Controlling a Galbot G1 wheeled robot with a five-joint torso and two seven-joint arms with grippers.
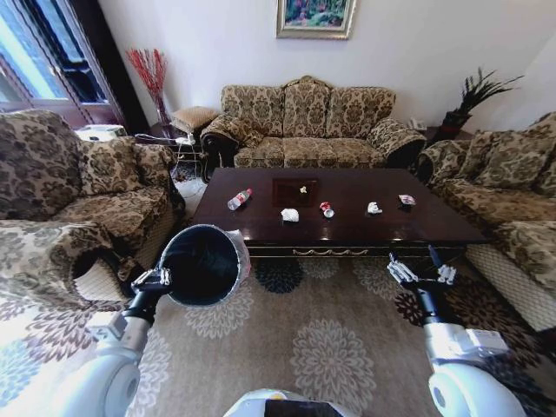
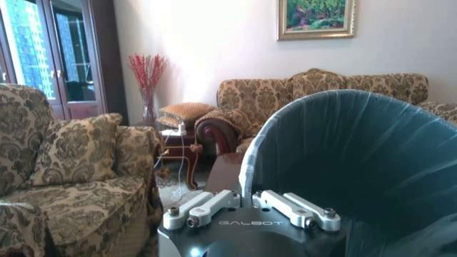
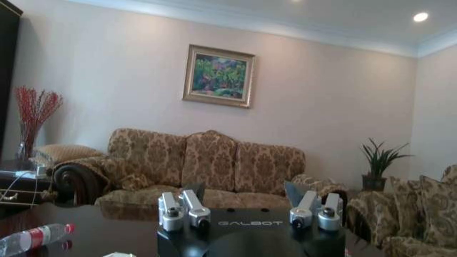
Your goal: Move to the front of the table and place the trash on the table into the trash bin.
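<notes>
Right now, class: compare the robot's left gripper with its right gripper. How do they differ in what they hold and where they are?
The left gripper is shut on the rim of the trash bin, carrying it tilted with its mouth toward the camera; the right gripper holds nothing, fingers open. The left gripper hangs over the rug beside the table's left corner; the right gripper hovers at the table's front edge, toward its right end. Both are raised in front of the robot.

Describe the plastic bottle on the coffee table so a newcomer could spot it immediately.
Find the big dark reddish-brown coffee table between the patterned sofas. On the robot's left end of its top, left of the square centre inlay, lies the clear plastic bottle on its side. It is the only long, see-through item with a red label; the other trash there is small white or red-and-white scraps.
</notes>
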